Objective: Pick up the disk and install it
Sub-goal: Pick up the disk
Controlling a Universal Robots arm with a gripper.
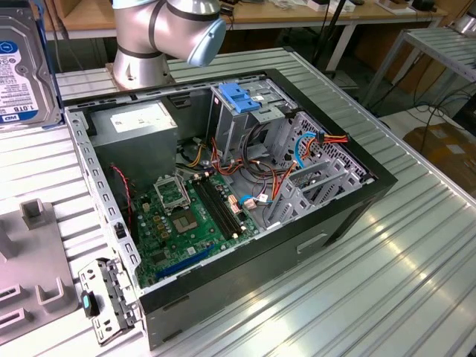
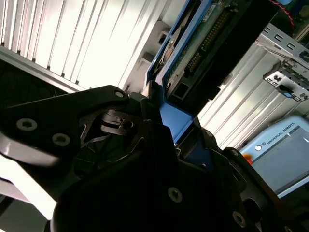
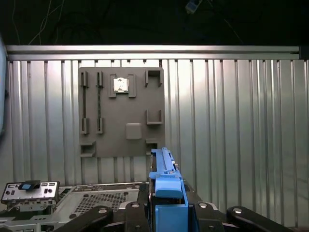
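The pincer (image 3: 168,209) is pressed together on the disk (image 1: 22,67), its black fingers (image 3: 137,205) clamping either side of the blue side rail (image 3: 166,186). In the second wrist view the rail runs between the fingers and the disk's circuit-board underside stretches away beyond them. In the exterior view the disk stands upright at the far end of the exterior view's left edge, with its white and blue label facing the camera. It is raised clear of the ribbed metal worktop (image 3: 231,121) and well apart from the open computer case (image 1: 335,223). Beneath the disk a grey fixture plate (image 3: 120,125) lies flat on the worktop. To the exterior view's right the case lies on its side, showing the green motherboard (image 1: 186,223). A grey box (image 1: 137,126) with a white sticker sits at its far end. Beside that box, a blue bracket (image 1: 236,97) tops the metal drive cage (image 1: 223,130). The arm (image 1: 160,30) rises at the far side of the case.
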